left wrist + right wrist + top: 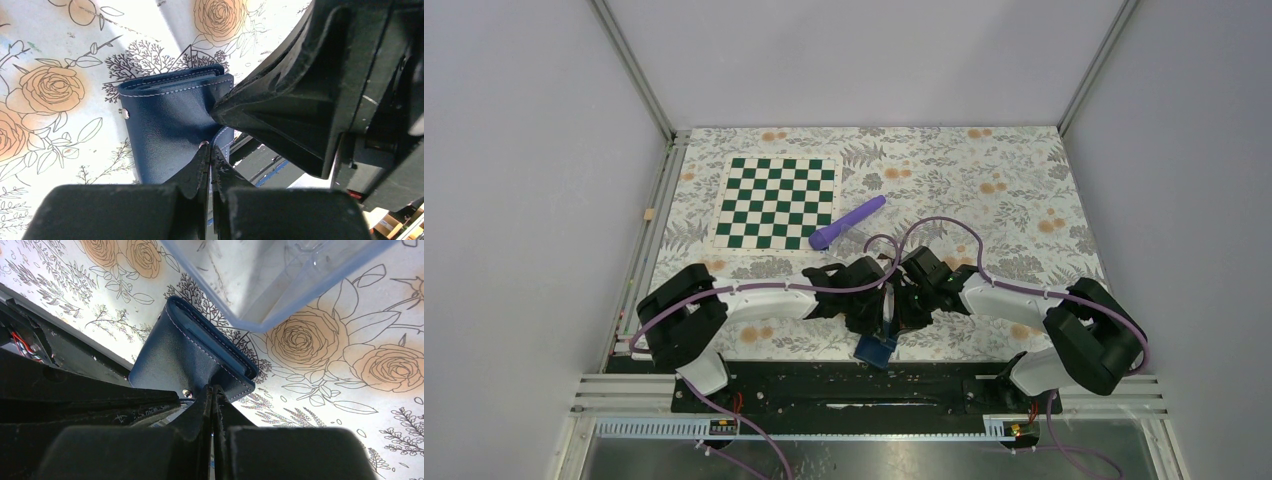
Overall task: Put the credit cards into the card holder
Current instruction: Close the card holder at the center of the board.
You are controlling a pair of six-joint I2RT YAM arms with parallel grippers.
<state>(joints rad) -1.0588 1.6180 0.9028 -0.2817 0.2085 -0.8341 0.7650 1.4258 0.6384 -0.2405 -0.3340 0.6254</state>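
Floral table [1024, 190], near edge: left fingers [197, 169] and right fingers [200, 415] were both clamped shut on the navy card holder [170, 130].

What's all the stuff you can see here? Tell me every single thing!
card holder: one, navy blue, at the near table edge, between both grippers
chessboard mat: one, green and white, far left part of the table
tube: one, purple, lying next to the chessboard mat's near right corner
clear tray: one, see-through, right beside the card holder
table: one, grey leaves and orange flowers, under everything
left gripper: one, black, shut on the card holder
right gripper: one, black, shut on the card holder
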